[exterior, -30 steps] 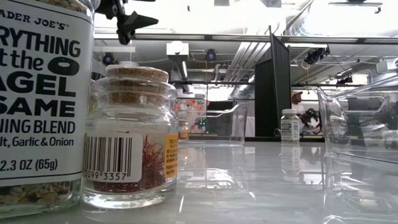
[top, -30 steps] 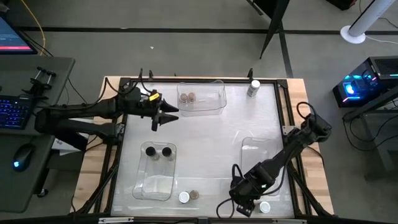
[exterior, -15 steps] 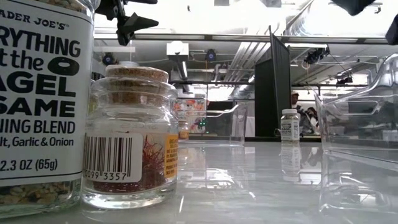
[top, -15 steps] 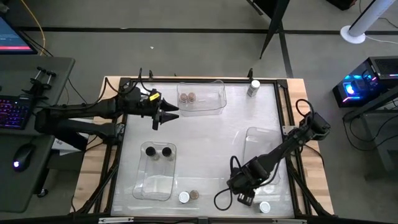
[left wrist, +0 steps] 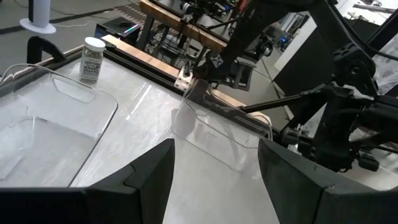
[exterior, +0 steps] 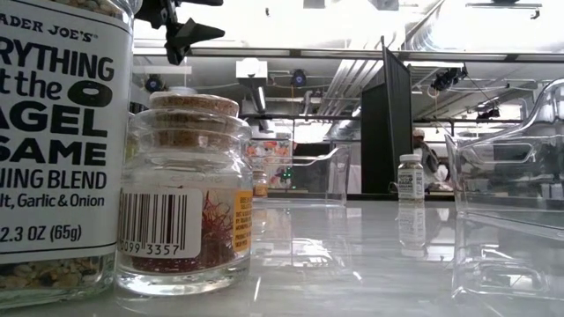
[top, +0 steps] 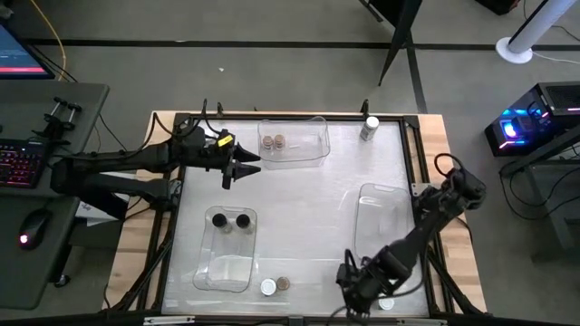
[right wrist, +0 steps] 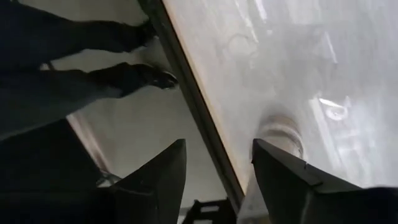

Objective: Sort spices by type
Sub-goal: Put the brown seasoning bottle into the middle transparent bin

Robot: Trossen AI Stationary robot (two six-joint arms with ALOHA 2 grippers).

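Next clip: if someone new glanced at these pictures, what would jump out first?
In the low view, a big Trader Joe's seasoning jar and a cork-lidded saffron jar fill the foreground at the table's near edge. From above, the right gripper reaches down at that near edge beside a white-lidded jar, fingers open, while the left gripper hangs open near the far bin holding two tan-lidded jars.

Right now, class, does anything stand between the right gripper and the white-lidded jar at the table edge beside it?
Nothing visible does. In the right wrist view the white-lidded jar sits just past the open right gripper, slightly towards one finger's side, with only bare table between them.
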